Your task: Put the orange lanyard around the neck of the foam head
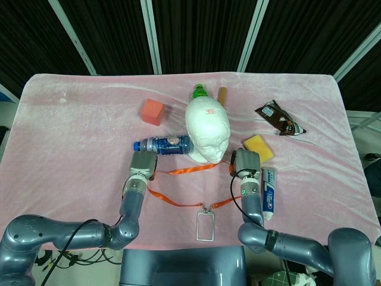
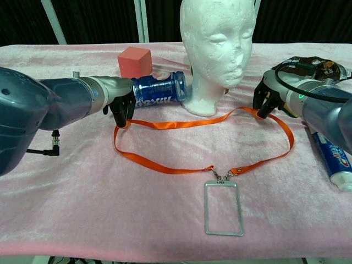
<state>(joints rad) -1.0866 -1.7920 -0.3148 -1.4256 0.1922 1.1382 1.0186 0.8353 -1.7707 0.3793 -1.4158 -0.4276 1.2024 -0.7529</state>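
The white foam head (image 1: 207, 128) (image 2: 217, 49) stands upright at the middle of the pink cloth, facing me. In front of its base lies the orange lanyard (image 1: 190, 168) (image 2: 187, 124), spread in a wide loop. Its clear badge holder (image 1: 205, 225) (image 2: 223, 208) lies flat nearest me. My left hand (image 1: 143, 164) (image 2: 121, 104) pinches the loop's left end with its dark fingertips. My right hand (image 1: 245, 162) (image 2: 270, 99) pinches the right end. The strap runs nearly straight between the hands, just in front of the foam head's neck.
A blue water bottle (image 1: 164, 145) (image 2: 159, 89) lies against the head's left side, by my left hand. A red cube (image 1: 152, 111), a green-capped bottle (image 1: 200, 91), a yellow sponge (image 1: 258, 147), a toothpaste tube (image 1: 268, 189) and a brown snack packet (image 1: 280, 118) surround the head.
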